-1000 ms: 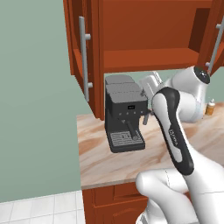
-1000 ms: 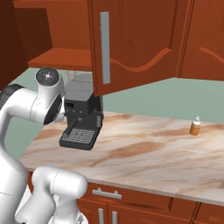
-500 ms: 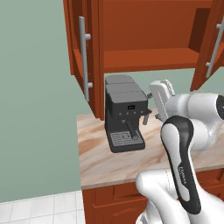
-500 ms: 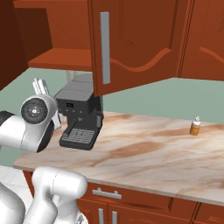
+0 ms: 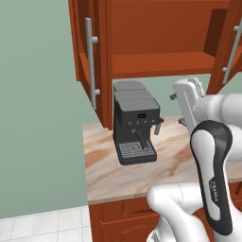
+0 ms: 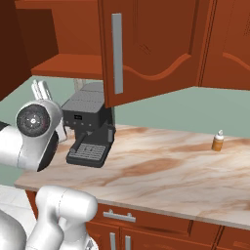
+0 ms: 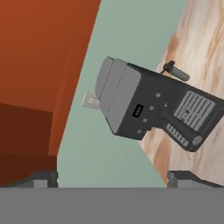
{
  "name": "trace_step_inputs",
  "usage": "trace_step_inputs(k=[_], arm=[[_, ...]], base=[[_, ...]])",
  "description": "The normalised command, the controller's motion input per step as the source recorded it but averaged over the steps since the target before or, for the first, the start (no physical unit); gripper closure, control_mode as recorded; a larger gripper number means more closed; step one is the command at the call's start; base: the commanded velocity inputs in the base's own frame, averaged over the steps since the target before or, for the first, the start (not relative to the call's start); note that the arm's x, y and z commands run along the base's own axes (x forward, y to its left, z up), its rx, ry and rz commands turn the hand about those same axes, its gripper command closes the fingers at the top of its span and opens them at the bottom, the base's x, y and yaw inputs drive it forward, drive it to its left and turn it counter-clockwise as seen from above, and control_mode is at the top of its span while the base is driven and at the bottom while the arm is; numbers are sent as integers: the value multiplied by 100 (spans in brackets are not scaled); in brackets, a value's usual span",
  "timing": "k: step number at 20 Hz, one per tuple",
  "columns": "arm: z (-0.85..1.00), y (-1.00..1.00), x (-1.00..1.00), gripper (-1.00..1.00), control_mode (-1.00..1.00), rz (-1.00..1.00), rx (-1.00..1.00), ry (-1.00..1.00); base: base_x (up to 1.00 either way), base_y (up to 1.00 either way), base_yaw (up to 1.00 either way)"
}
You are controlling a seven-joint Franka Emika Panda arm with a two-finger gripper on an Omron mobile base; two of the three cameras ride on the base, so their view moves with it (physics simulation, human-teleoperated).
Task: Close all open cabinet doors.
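Raised since before, gripper (image 7: 111,177) gapes empty beside coffee machine (image 5: 134,125); cabinet doors (image 5: 90,54) stay open.

Coffee machine (image 5: 134,125) sits on counter (image 5: 113,175) beneath open cabinet doors (image 5: 90,56).

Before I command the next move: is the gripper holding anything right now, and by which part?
Nothing is held. The gripper is open, fingertips wide apart with only wall, cabinet, counter and the coffee machine beyond them.

Bright, even rendered light, sharp throughout
No visible shadow under the coffee machine (image 5: 134,125) on the counter (image 6: 161,171); no glare, no blur
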Motion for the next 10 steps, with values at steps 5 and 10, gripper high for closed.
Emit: trace_step_inputs(k=[5,10], arm=[[45,-22,-49,-100,-100,5,0,20],[18,-15,-55,-100,-100,4,0,3]], base=[[0,0,0],[0,0,0]])
